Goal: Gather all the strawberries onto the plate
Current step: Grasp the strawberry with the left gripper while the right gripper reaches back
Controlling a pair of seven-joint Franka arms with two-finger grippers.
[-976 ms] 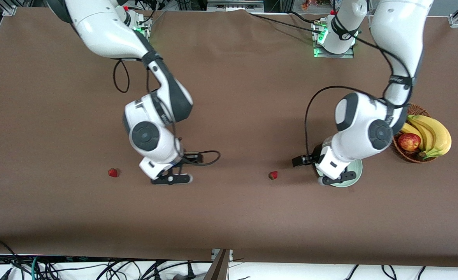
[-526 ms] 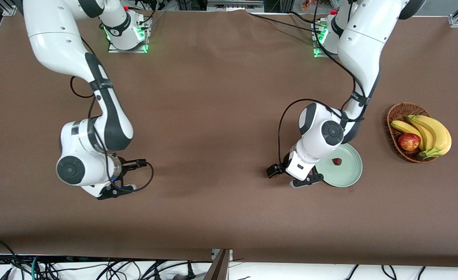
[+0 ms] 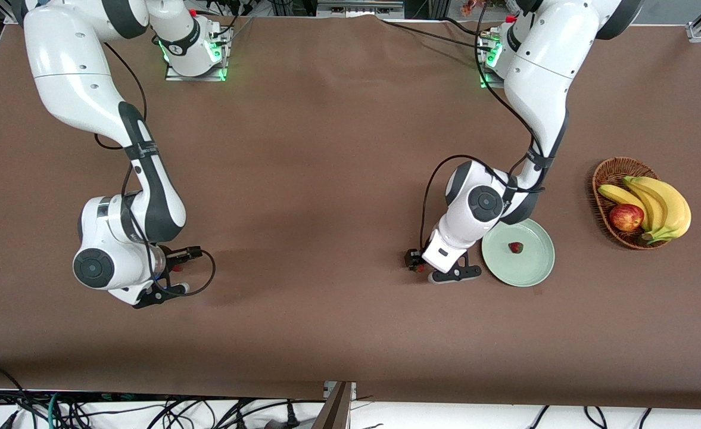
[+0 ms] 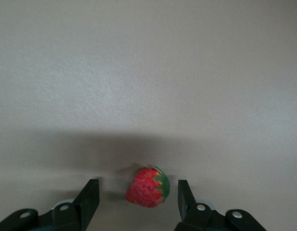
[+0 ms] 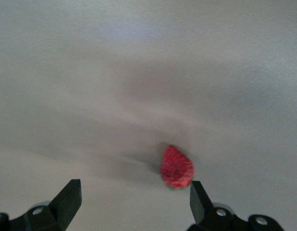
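Your left gripper has its jaws apart around a strawberry on the tabletop, tilted, cap up. Your right gripper is wide open over another strawberry, tip up. A third berry lies in the plate, beside the basket.

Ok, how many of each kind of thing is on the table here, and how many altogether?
Strawberries: 3 (one on the plate, one at the left end effector, one at the right end effector)
Plate: 1
Basket: 1
Apple: 1
Banana bunch: 1
Total: 7
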